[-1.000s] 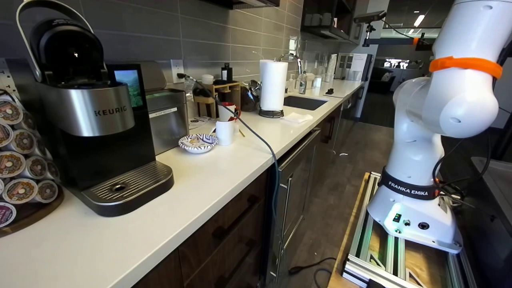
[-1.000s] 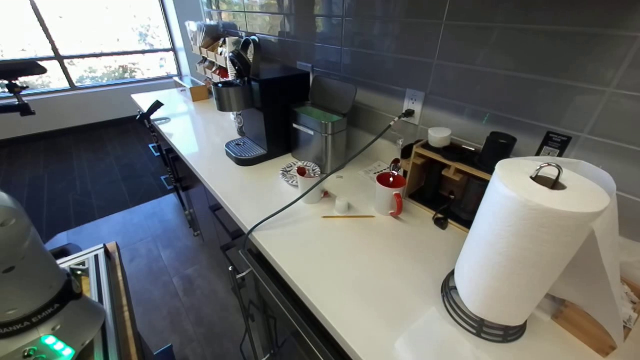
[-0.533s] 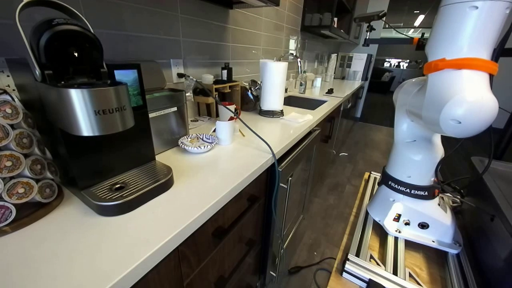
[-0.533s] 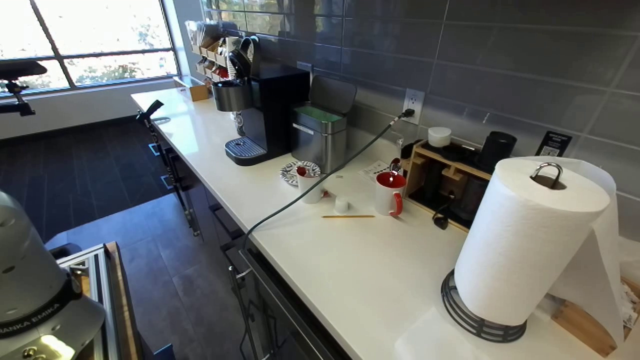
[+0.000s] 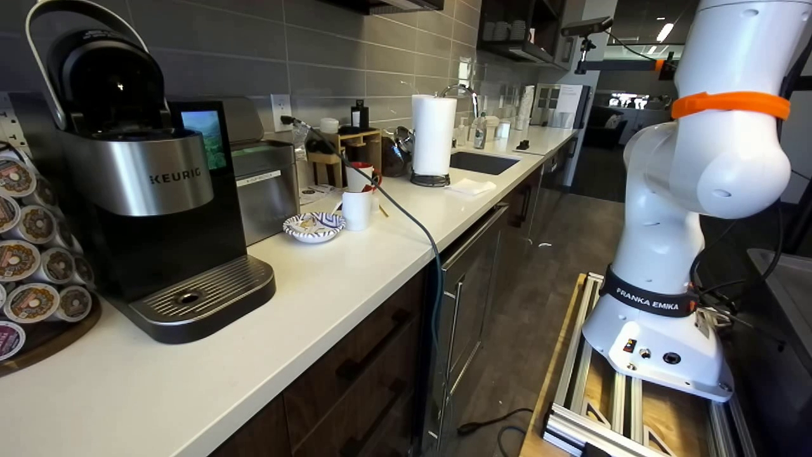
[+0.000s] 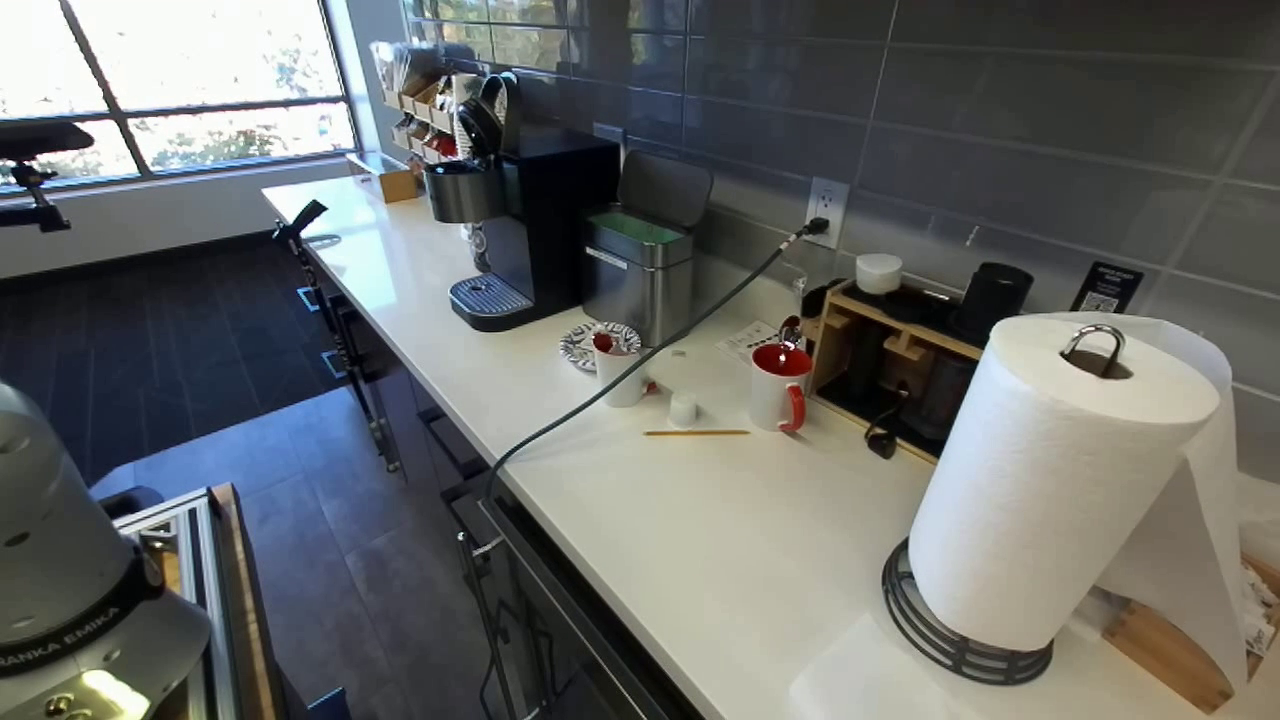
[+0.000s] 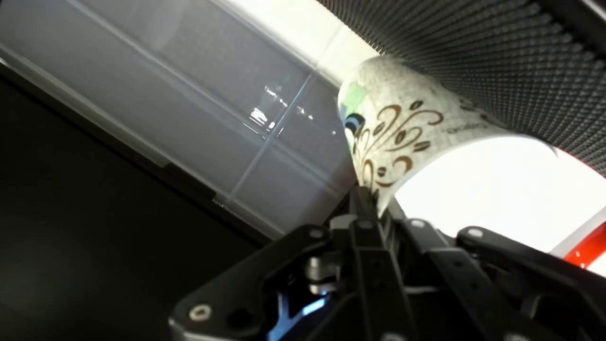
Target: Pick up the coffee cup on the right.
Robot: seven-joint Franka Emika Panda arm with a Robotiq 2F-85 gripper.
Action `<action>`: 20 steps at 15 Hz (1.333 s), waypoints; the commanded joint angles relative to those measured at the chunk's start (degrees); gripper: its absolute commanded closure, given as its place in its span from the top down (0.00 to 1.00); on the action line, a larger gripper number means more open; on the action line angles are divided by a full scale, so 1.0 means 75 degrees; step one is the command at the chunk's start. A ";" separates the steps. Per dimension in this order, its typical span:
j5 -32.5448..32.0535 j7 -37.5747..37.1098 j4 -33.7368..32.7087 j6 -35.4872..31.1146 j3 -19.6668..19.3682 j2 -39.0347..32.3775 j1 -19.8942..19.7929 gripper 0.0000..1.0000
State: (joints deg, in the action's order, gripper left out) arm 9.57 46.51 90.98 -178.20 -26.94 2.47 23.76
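In the wrist view a pale cup with brown coffee-bean swirls and a green-blue patch lies tilted, its white inside facing lower right. My gripper is shut on the wall of this cup near its rim, one finger outside and one inside. The gripper and this cup are out of view in both exterior views. A white mug with a red inside and handle and a white mug stand on the counter; they also show as a red-lined mug and a white mug.
A dark cable crosses over the counter by the white mug. A patterned plate, a coffee machine and a paper towel roll stand nearby. In the wrist view black mesh and a red edge lie close to the cup.
The arm's upper part has shifted slightly left in an exterior view. The base light has gone from green to whitish. The mugs on the counter have not moved.
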 commanded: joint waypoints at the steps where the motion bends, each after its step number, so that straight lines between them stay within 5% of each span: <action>1: 0.0022 0.0289 -0.0186 0.0325 -0.0021 0.0008 0.0040 0.39; 9: -0.0140 0.0500 -0.0414 0.1081 -0.0025 0.0189 0.0002 1.00; 13: -0.0255 0.0904 -0.0603 0.2594 -0.0093 0.0531 -0.0047 1.00; 19: 0.1152 0.1767 -0.0956 0.4832 -0.0293 0.1569 0.0197 1.00; 20: 0.1572 0.2028 -0.0987 0.5168 0.0419 0.1605 -0.0779 1.00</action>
State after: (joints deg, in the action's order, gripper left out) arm 15.44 57.01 83.70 -146.53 -27.90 11.41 24.09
